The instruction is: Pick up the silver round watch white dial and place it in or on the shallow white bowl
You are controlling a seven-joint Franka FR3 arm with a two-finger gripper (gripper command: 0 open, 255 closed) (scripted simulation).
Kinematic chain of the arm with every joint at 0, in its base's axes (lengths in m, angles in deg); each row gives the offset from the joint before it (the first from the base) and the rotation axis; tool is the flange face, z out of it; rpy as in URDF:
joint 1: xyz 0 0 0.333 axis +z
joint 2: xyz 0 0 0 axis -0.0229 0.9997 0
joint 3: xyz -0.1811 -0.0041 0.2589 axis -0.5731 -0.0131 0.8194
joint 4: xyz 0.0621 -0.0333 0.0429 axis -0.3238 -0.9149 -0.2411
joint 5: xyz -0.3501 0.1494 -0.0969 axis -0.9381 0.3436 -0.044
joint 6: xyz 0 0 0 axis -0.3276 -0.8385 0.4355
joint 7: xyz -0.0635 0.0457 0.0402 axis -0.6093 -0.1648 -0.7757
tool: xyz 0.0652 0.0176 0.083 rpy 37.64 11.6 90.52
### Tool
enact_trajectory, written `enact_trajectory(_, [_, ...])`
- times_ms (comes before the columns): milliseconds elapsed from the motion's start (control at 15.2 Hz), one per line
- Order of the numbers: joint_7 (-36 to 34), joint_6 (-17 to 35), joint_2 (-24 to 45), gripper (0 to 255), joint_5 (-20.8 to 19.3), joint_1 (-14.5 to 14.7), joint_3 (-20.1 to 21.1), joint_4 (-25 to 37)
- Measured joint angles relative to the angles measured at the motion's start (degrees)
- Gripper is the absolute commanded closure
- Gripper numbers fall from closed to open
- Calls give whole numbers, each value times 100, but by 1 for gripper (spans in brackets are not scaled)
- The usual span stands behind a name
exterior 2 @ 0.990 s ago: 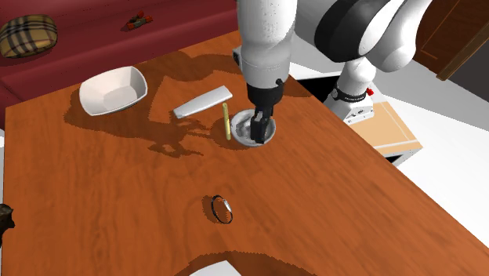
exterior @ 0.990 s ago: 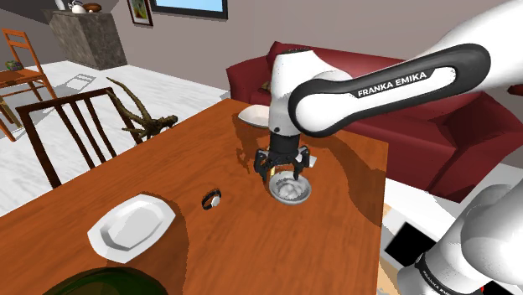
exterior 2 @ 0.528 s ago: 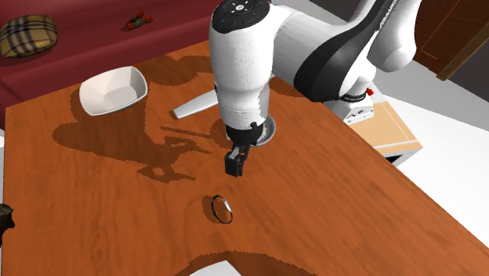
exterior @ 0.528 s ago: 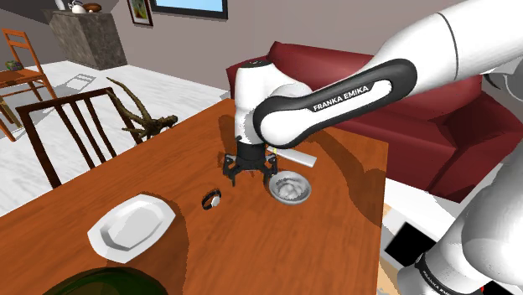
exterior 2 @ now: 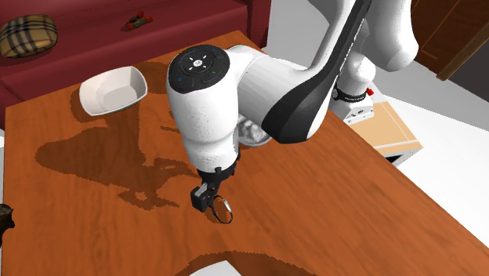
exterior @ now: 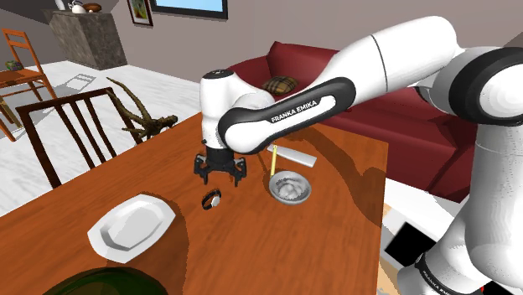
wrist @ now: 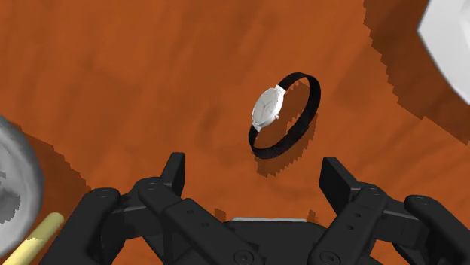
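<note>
End effector (wrist: pixel 253 164) spread wide, empty, poised just above black-strapped watch (wrist: pixel 266 108) resting on brown table (wrist: pixel 113 75)

On table (exterior: pixel 335 235): watch (exterior: pixel 211 199) just below end effector (exterior: pixel 220 178), not touching. Toward shoulder view's lower left of watch, shallow bowl (exterior: pixel 131 225), apart. To watch's right, round dish (exterior: pixel 290 188), stick (exterior: pixel 272 159) just beside. Square bowl (exterior 2: pixel 114 88) near the table edge by sofa (exterior: pixel 402 126).
</note>
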Motion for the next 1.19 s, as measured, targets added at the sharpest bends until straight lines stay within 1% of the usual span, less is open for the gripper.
enact_trajectory(198, [-109,131,195,0,-107,75,-48,57])
enact_trajectory(462, [-170,353,351,0,-194,112,-94,-21])
enact_trajectory(858, [-183,411,375,0,-211,118,-102,-55])
enact_trajectory(924, [-183,411,375,255,-211,118,-102,-55])
enact_trajectory(1188, [-183,410,375,255,-211,118,-102,-55])
